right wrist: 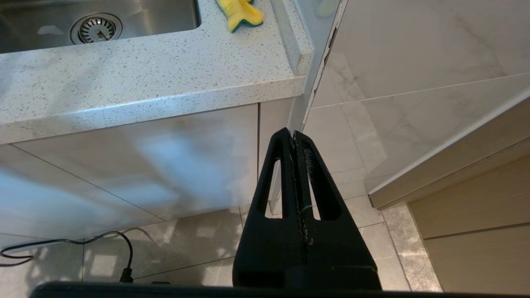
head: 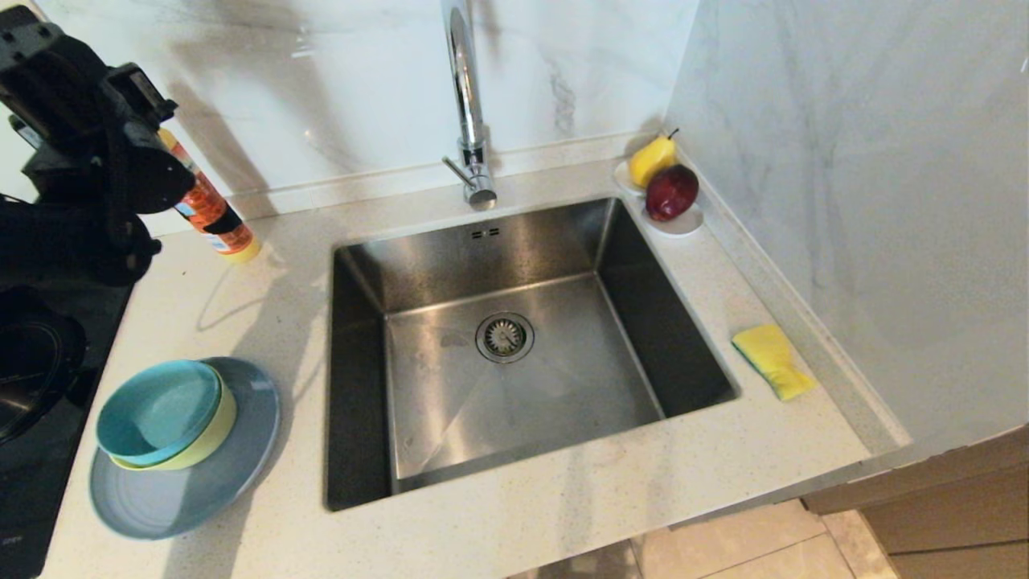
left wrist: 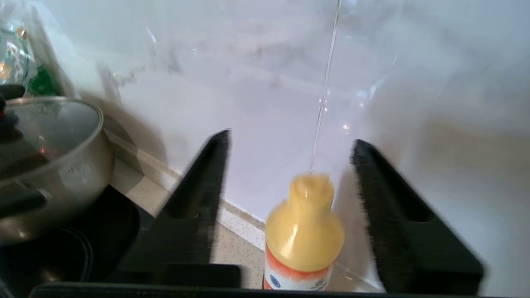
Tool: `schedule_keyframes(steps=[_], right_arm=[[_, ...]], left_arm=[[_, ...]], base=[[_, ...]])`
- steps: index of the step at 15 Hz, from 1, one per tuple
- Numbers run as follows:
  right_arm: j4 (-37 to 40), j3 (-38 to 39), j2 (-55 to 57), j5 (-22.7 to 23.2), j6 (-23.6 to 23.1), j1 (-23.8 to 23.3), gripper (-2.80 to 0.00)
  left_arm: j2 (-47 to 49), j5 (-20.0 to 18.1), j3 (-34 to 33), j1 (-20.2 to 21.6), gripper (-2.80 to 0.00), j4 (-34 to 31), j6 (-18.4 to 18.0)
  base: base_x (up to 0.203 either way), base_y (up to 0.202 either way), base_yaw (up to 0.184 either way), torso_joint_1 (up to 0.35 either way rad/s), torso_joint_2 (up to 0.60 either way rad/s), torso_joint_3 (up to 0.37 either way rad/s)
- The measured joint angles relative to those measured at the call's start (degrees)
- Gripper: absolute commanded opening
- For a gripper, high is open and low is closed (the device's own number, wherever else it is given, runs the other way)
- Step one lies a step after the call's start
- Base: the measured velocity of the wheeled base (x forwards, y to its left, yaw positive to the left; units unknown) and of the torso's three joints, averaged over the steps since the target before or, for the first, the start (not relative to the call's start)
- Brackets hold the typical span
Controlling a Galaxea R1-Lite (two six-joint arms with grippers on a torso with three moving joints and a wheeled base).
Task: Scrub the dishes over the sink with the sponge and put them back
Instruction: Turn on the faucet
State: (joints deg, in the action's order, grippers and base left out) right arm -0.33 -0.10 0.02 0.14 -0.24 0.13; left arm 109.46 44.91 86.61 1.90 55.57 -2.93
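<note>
Scrubbing not begun: dishes (head: pixel 173 450) stacked lower left, sponge (head: pixel 773 360) untouched at right, sink (head: pixel 514 354) bare. Left gripper (left wrist: pixel 290 165) fingers apart, empty; right gripper (right wrist: pixel 295 140) fingers together, parked.

White marble-look wall panels (head: pixel 338 88) with grey veining behind and to the right, glossy, catching soft reflections. Pale speckled stone counter (head: pixel 563 498) with a raised lip (head: pixel 772 265) along the walls. Plain light cabinet fronts (right wrist: pixel 136 165) beneath. Floor of large grey-beige tiles (right wrist: pixel 356 182), patches of light across them; a black cable (right wrist: pixel 103 240) trailing on the floor. Light wood panelling (right wrist: pixel 476 215) low on the right. Black cooktop (head: pixel 48 450) set in the counter at far left.
</note>
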Motion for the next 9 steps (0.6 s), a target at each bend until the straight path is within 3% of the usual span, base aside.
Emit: schedule_keyframes(steps=[5, 9], right_arm=[[0.0, 0.0, 0.0, 0.02, 0.0, 0.0, -2.8], [0.0, 0.0, 0.0, 0.0, -0.01, -0.06, -2.8]], left_arm=[[-13.49, -8.08, -3.22, -0.89, -2.8, -23.33, 7.62], [-26.63, -25.38, -8.69, -1.52, -2.8, -48.84, 14.76]], base=[[0.0, 0.0, 0.0, 0.0, 0.0, 0.0], [0.0, 0.0, 0.0, 0.0, 0.0, 0.0]])
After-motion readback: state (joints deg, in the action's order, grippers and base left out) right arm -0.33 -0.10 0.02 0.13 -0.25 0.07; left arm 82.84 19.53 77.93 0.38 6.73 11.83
